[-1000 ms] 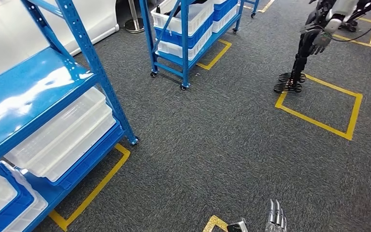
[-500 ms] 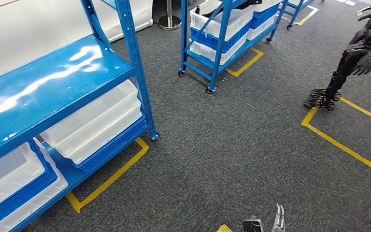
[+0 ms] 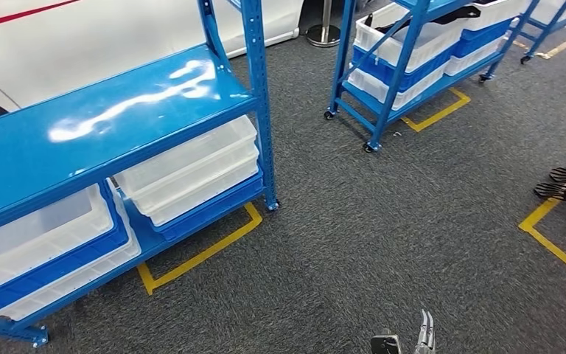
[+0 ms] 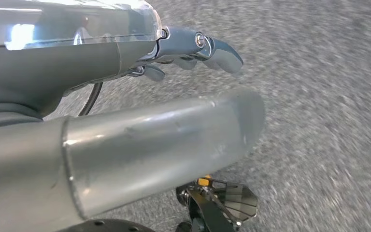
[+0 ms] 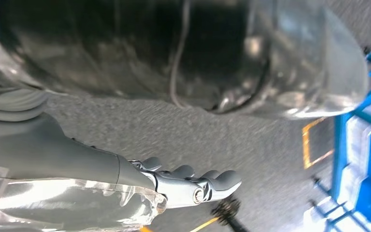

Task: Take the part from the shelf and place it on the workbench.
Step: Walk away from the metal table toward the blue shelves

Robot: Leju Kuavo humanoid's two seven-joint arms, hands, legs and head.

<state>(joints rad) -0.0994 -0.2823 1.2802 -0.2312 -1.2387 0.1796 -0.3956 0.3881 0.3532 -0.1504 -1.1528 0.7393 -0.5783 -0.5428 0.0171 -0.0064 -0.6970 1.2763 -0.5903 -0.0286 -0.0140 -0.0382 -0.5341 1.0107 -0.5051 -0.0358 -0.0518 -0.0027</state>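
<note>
**Robot Nears Blue Shelving, Hands Empty, Part Yet to Be Picked**

A blue metal shelf [image 3: 118,110] stands to the left of the humanoid's head view, its glossy top deck bare and clear plastic bins [image 3: 191,173] stacked on the lower level inside blue trays. A second, wheeled rack [image 3: 405,59] with white and blue bins stands well apart across the grey carpet [image 3: 383,236], where yellow tape lines [image 3: 199,254] mark parking bays. A dark item lies across the top bin of the far rack; whether that is the part cannot be told, and no part can be made out in the near bins either.

The left hand [image 4: 193,48] hangs over the carpet, its fingers [image 4: 222,50] stretched out side by side and slightly curled, holding nothing. The right hand [image 5: 193,186] is the same: fingers [image 5: 222,179] extended, close together, nothing in them. Fingertips also peek in at the lower edge of the head view.

Judging by this, the task is at its opening stage. Nothing is in hand, the shelf is not yet within reach, and no workbench is in sight. The approach, the reach, the grasp, the carry and the placing all appear to lie ahead.
</note>
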